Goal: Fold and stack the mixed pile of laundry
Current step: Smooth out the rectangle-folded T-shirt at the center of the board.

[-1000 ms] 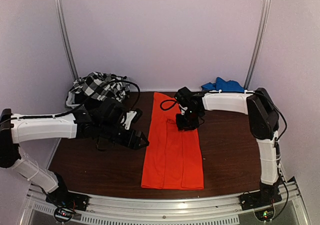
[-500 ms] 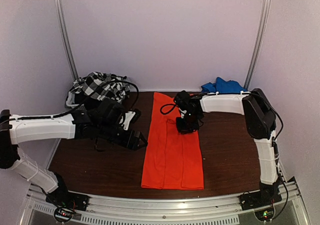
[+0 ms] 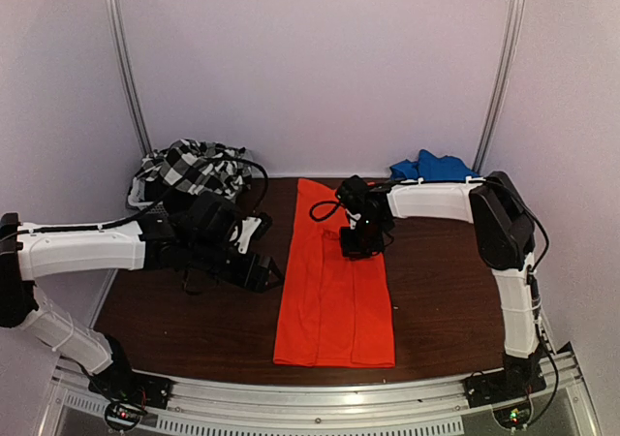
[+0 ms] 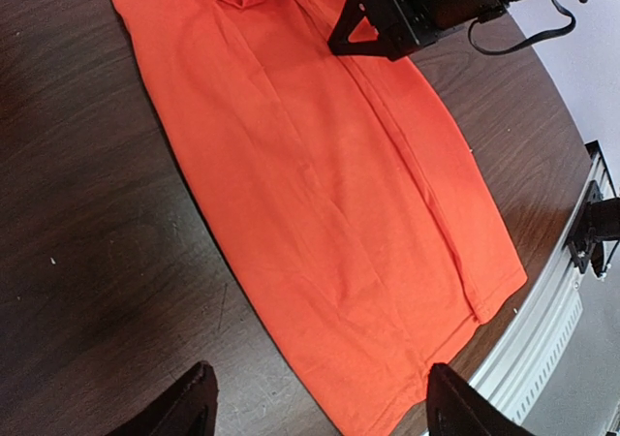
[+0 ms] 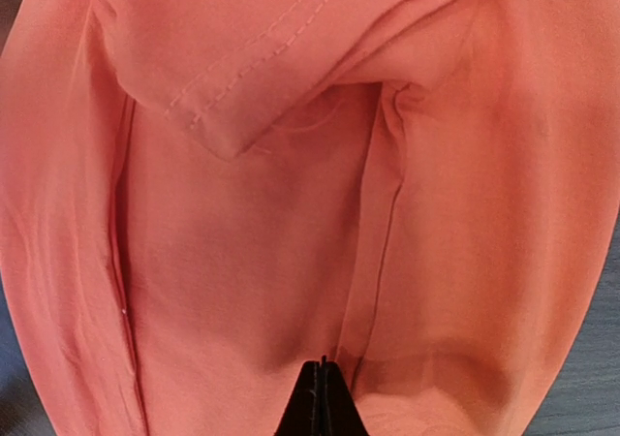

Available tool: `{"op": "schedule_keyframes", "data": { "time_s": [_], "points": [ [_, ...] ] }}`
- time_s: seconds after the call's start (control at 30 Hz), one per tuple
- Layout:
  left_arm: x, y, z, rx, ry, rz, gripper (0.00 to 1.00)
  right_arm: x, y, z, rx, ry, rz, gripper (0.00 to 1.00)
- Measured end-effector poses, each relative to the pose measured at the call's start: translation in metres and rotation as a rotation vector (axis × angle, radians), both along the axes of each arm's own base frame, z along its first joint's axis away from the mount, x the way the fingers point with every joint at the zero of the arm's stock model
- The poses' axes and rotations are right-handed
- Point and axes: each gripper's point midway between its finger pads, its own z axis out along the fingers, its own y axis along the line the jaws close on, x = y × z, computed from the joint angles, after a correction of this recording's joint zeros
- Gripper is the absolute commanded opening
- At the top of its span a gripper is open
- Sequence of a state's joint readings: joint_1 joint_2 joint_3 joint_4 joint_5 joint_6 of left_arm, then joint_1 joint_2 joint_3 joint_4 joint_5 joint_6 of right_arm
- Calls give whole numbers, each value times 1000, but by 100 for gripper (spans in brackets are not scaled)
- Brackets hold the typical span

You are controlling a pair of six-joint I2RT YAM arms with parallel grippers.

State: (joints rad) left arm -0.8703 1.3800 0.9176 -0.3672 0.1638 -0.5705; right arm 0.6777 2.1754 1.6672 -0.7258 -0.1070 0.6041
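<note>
Nudges right pincer [image 3: 360, 247] frontward on the orange-red garment [image 3: 329, 305], clenched on a fold near its far end. Draws left pincer [image 4: 318, 397], splayed open, back from that strip lying flat on the surface [image 3: 194, 329]. Cross-fold likely next.

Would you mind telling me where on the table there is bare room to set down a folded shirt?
The widest bare patch of table lies between the orange garment and the right arm. A smaller one sits at the front edge, between the left arm and the garment. The far-left corner is crowded by the checked garment.
</note>
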Motion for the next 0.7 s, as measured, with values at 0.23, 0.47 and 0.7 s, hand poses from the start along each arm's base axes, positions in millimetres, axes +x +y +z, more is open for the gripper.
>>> {"op": "schedule_keyframes", "data": {
  "time_s": [0.23,0.47,0.7],
  "points": [
    [-1,2,0,1,-1,3,76,1,-3,3,-9,-8,-9,24],
    [-2,3,-1,2,0,3,76,3,-5,10,-17,-29,-14,24],
    [-2,3,-1,1,3,5,76,3,-6,9,-21,-29,-13,25]
  ]
}}
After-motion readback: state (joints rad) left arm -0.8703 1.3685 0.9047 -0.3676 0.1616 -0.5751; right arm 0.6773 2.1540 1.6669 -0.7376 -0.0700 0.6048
